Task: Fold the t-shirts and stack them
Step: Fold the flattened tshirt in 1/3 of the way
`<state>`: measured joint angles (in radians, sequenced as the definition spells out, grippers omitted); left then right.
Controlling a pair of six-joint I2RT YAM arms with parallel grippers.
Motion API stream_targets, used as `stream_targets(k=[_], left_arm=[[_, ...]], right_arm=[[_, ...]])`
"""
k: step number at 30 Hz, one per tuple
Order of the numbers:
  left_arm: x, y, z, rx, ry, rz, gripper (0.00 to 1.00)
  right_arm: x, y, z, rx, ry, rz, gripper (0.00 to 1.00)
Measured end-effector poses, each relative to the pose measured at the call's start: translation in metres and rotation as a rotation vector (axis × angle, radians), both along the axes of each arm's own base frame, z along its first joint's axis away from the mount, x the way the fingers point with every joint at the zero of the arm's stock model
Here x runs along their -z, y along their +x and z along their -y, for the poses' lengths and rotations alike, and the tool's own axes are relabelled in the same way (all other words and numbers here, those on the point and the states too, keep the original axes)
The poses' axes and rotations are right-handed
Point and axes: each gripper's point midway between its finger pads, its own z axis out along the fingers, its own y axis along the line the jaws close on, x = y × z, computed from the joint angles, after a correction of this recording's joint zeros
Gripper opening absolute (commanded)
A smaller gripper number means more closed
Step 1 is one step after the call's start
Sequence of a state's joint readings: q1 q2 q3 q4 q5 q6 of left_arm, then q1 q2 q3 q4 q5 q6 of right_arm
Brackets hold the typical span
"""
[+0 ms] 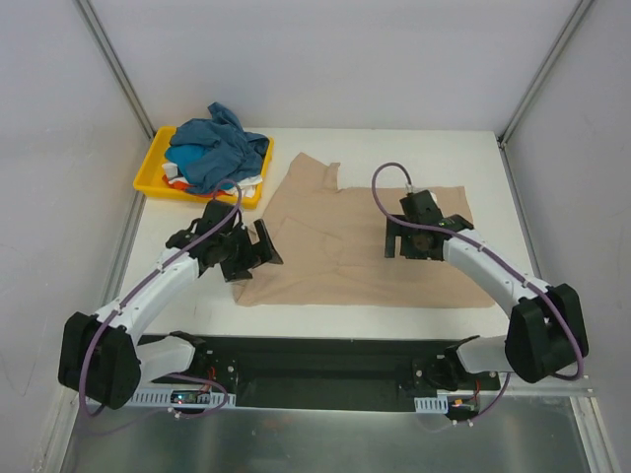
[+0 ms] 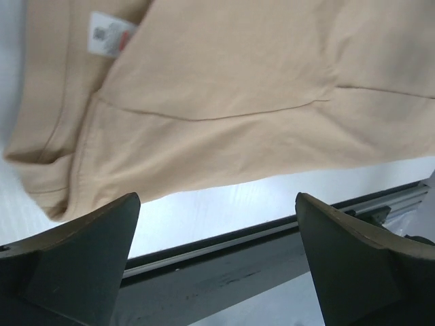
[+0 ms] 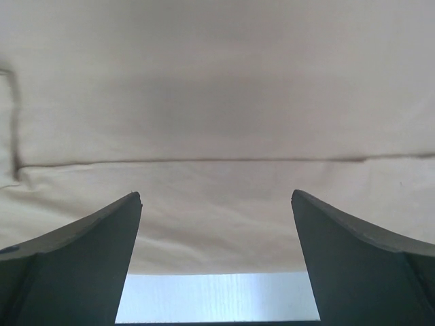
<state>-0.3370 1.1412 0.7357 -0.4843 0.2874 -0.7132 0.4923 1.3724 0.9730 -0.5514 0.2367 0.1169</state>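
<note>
A large beige-tan t-shirt (image 1: 345, 246) lies partly folded on the white table, with a sleeve sticking out toward the back. Its small white neck label (image 2: 107, 32) shows in the left wrist view. My left gripper (image 1: 258, 254) is open and empty, hovering at the shirt's left edge. My right gripper (image 1: 409, 241) is open and empty above the shirt's right half; the right wrist view shows the shirt (image 3: 217, 102) and its hem below the fingers. A teal-blue t-shirt (image 1: 219, 150) is heaped in the yellow tray, with white and orange-red cloth (image 1: 174, 175) under it.
The shallow yellow tray (image 1: 150, 173) sits at the table's back left corner. A black rail (image 1: 325, 365) runs along the near edge between the arm bases. White walls with metal posts enclose the table on three sides.
</note>
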Motion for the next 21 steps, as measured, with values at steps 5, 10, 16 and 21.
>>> stream_targets(k=[5,10,16,21], left_arm=[[-0.026,0.023,0.031,0.083,-0.005,0.052,0.99],[-0.005,0.048,0.055,0.153,0.053,0.01,0.99],[0.043,0.053,0.054,0.168,0.128,-0.107,0.99],[0.057,0.045,0.051,0.167,0.142,-0.128,0.99]], right_arm=[[0.02,-0.015,0.038,0.133,0.053,-0.071,0.97],[0.026,-0.009,0.04,0.157,0.132,-0.092,0.97],[0.052,-0.009,0.028,0.135,0.157,-0.182,0.97],[0.069,-0.012,0.027,0.137,0.157,-0.223,0.97]])
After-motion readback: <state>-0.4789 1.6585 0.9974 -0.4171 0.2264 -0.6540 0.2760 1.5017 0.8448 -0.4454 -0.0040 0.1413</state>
